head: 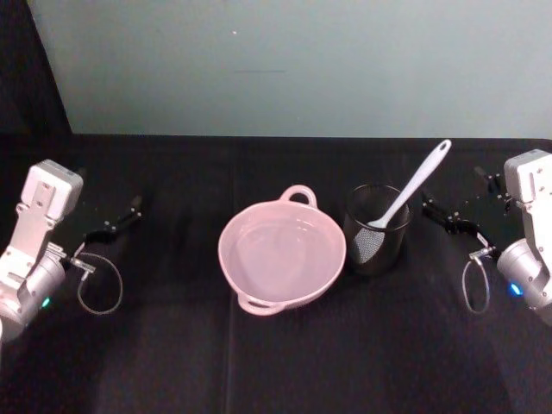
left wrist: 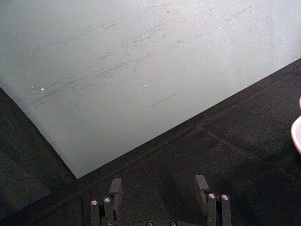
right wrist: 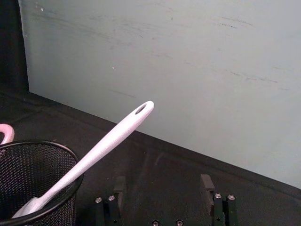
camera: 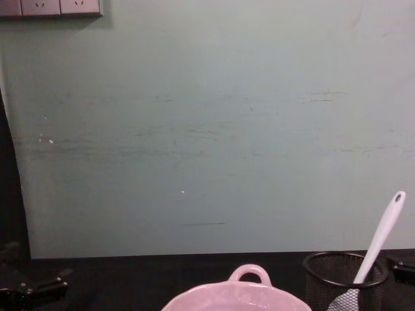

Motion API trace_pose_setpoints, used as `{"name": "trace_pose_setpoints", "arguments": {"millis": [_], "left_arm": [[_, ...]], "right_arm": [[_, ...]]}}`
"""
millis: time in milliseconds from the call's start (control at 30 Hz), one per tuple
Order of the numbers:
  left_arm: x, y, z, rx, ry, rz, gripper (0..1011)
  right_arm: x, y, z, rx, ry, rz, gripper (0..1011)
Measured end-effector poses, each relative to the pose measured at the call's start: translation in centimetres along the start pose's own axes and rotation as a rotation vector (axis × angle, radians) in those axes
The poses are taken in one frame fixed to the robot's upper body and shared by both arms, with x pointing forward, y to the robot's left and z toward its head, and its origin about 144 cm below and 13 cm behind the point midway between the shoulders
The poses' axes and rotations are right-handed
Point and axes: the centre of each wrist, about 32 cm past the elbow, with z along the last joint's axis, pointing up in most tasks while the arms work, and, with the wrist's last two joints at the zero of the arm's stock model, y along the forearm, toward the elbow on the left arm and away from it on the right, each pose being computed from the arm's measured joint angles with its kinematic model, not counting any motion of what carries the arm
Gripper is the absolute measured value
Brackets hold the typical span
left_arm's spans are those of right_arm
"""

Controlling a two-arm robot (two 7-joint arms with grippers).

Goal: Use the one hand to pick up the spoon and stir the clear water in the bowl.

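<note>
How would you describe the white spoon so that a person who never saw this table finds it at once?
Start at the pale pink round bowl in the middle of the black table. On the robot's right of it stands a black wire-mesh cup. The long white plastic spoon leans inside that cup, its handle rising above the rim; it is the only white, slender thing there.

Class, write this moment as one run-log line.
spoon: standing in mesh cup | bowl: left of cup | left gripper: open, parked | right gripper: open, near cup

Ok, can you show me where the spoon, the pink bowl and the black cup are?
spoon (head: 420,178), head view, middle of its white handle.
pink bowl (head: 231,268), head view, left rim.
black mesh cup (head: 395,235), head view, right side wall.
</note>
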Motion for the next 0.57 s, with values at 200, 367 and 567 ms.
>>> {"name": "trace_pose_setpoints", "arguments": {"millis": [200, 367, 567], "left_arm": [[0.0, 0.0, 0.0, 0.0, 0.0, 0.0, 1011], [0.0, 0.0, 0.0, 0.0, 0.0, 0.0, 1011], [0.0, 0.0, 0.0, 0.0, 0.0, 0.0, 1011]], "right_arm": [[0.01, -0.02, -0.01, 0.0, 0.0, 0.0, 1002], [0.01, -0.03, 0.0, 0.0, 0.0, 0.0, 1002], [0.01, -0.03, 0.01, 0.0, 0.0, 0.0, 1002]]}}
